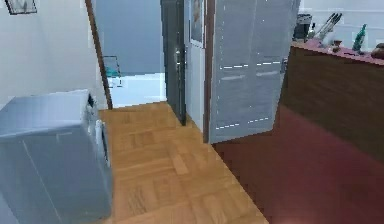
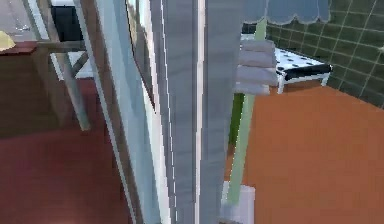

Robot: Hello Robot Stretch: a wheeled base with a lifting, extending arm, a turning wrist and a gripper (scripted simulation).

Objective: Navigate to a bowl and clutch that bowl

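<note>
A grey washing machine stands at the forward view's lower left on a parquet floor. Beyond it are an open doorway and a white panelled door. At the right, a dark wooden counter carries a green bottle near its far edge. In the arm side view, a green tiled wall stands behind a white-framed piece of furniture with a dotted top.

parquet floor: grey appliance; counter: bottle, utensils
</note>
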